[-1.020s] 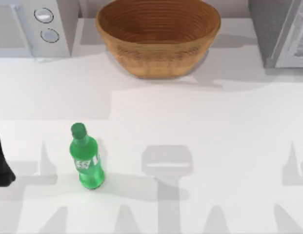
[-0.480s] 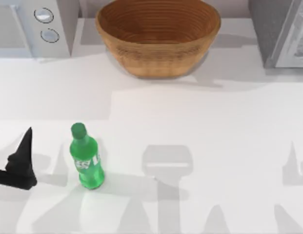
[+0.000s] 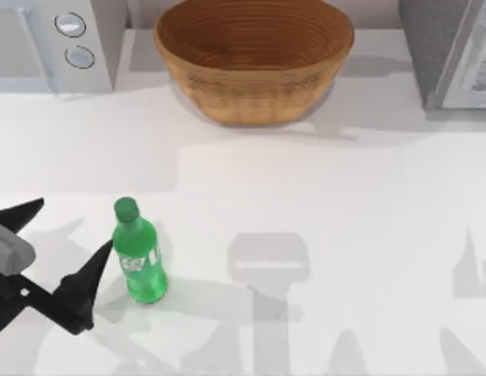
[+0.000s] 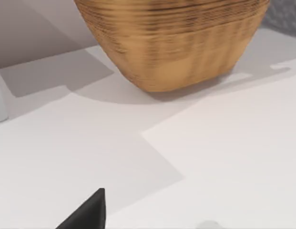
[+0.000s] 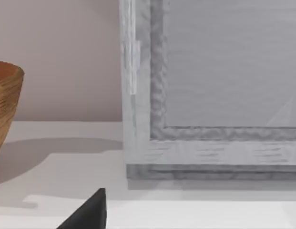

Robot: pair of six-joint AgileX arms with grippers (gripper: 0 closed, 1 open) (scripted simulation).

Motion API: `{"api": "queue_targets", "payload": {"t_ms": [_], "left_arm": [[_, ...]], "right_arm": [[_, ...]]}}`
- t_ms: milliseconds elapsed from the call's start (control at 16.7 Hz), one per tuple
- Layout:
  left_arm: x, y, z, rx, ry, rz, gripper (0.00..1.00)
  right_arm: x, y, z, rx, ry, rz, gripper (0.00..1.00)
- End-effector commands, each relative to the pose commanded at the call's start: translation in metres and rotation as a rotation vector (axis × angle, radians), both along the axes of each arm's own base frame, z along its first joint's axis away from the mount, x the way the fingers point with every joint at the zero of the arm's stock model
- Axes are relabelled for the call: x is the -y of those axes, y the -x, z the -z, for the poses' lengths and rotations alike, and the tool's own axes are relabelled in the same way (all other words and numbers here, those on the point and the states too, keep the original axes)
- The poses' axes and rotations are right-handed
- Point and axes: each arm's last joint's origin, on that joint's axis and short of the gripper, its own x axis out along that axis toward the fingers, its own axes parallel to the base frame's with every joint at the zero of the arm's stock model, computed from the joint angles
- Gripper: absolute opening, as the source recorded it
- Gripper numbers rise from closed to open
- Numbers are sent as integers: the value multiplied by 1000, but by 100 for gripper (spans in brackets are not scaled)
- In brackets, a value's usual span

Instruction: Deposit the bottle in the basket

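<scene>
Bottle (image 3: 138, 255) upright on the white table (image 3: 321, 204), left of centre in the top view, green cap toward the back, well apart from the basket (image 3: 253, 61) at the back edge near the middle. Left gripper (image 3: 66, 231) at the table's left edge, released, fingers spread wide, one black fingertip (image 3: 102, 257) just beside the bottle's body, the other (image 3: 27, 210) farther left; bottle outside the gap between them, ungrasped. Grey appliance with two round knobs (image 3: 55, 43) at back left, grey box (image 3: 450, 51) at back right. Left wrist view: basket (image 4: 171, 43) looming ahead on the table, one dark fingertip (image 4: 88, 212) low in frame. Right wrist view: grey box (image 5: 209, 90) close ahead, sliver of basket (image 5: 5, 105) at the edge, one dark fingertip (image 5: 88, 212) in view; cannot tell whether that gripper is spread or clenched.
</scene>
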Motion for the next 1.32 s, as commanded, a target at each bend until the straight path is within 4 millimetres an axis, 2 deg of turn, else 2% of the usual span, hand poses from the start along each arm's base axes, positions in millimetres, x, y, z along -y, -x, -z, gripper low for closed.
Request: {"api": "queue_targets", "payload": {"t_ms": [420,780,840,1080,1320], "left_arm": [[5,4,22,-40,5,207,100],[6,5,25,-44,7,237,100],[9,-12,20,-2,4,253,100],[12,-14,25,-42,9,238,100],[25,-25,28,-45,7,236,100]], "right_arm": [[0,0,0,0,0,0,100],[0,0,0,0,0,0,100],[0,0,0,0,0,0,100],[0,0,0,0,0,0,100],[0,0,0,0,0,0,100]]}}
